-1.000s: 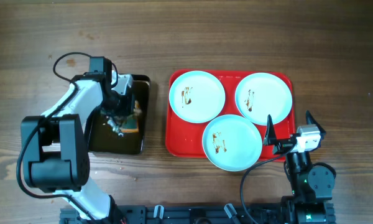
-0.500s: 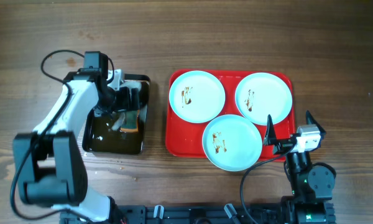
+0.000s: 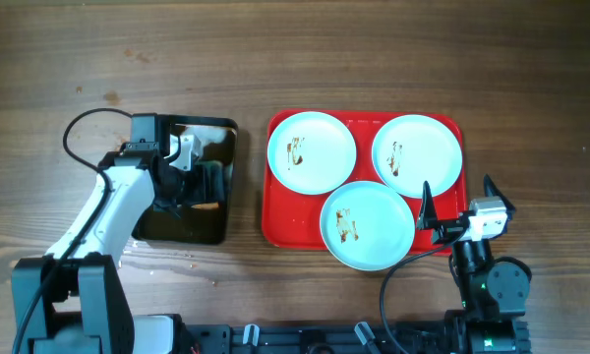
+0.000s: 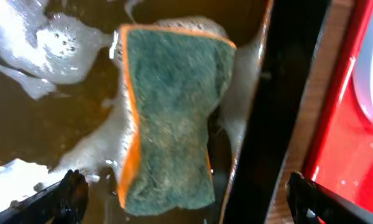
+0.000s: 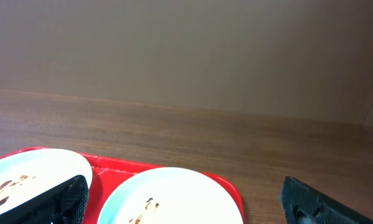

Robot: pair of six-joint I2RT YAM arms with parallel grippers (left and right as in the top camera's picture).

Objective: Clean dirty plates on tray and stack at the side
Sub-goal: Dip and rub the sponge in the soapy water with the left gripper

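Two robot arms at a wooden table (image 3: 374, 49), with the washing-up not yet begun. On the red tray (image 3: 275, 224) at centre-right lie a far-left plate (image 3: 312, 151), a far-right plate (image 3: 417, 155) and a near plate (image 3: 368, 224), all pale and round, each marked with a small brown smear. The near plate sits between and in front of the other two, its edge meeting theirs, and it overhangs the tray's near rim. None has been moved off to the side.

Just left of the tray stands a dark metal pan (image 3: 226, 133) of brownish, sudsy water. The left hand (image 3: 199, 182) hangs over it with its fingers spread wide, holding nothing. In the left wrist view, the two fingertips (image 4: 71, 193) frame the lower corners. Between and beyond them a green-topped, orange-bodied sponge (image 4: 171, 118) lies loose in the foam against the pan's right wall, touched by neither finger.

The right hand (image 3: 459, 202) sits by the tray's near right corner, just beside the near plate — fully open as well and empty. Its own camera shows dark fingertips (image 5: 65, 199) far apart above the tray's red rim, with two of the smeared plates below and bare wood beyond.
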